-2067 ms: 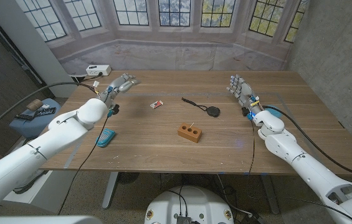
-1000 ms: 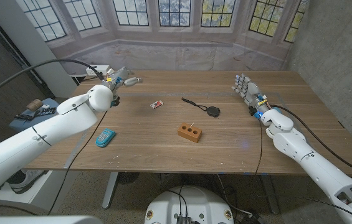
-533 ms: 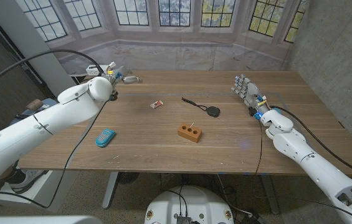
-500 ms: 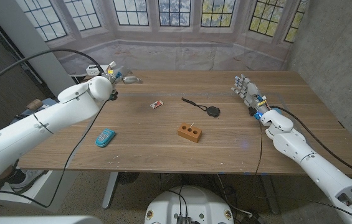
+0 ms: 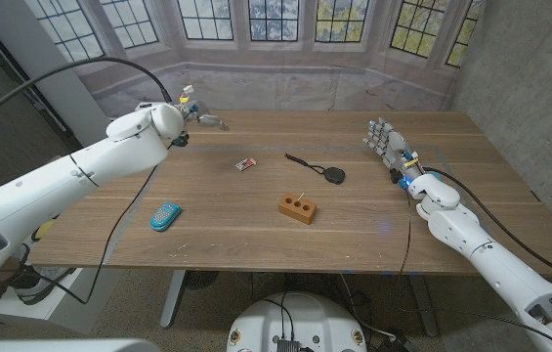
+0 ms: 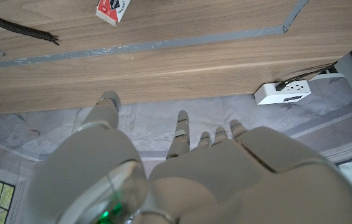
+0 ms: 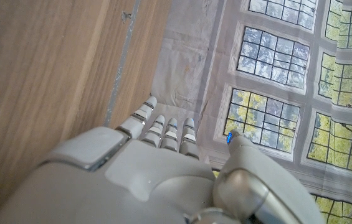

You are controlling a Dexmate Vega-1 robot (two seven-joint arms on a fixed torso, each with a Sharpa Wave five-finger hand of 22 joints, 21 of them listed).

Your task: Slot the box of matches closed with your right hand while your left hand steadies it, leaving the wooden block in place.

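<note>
my left hand [image 5: 200, 118] hangs above the desk's [image 5: 256, 230] far left corner, fingers [image 6: 180, 129] spread and holding nothing. my right hand [image 5: 383, 142] stands by the right edge, fingers apart, empty too. the box of matches [image 5: 246, 164] lies mid-desk, well apart from both, with the wooden block [image 5: 298, 208] nearer me.

No lettering on anything is legible.
</note>
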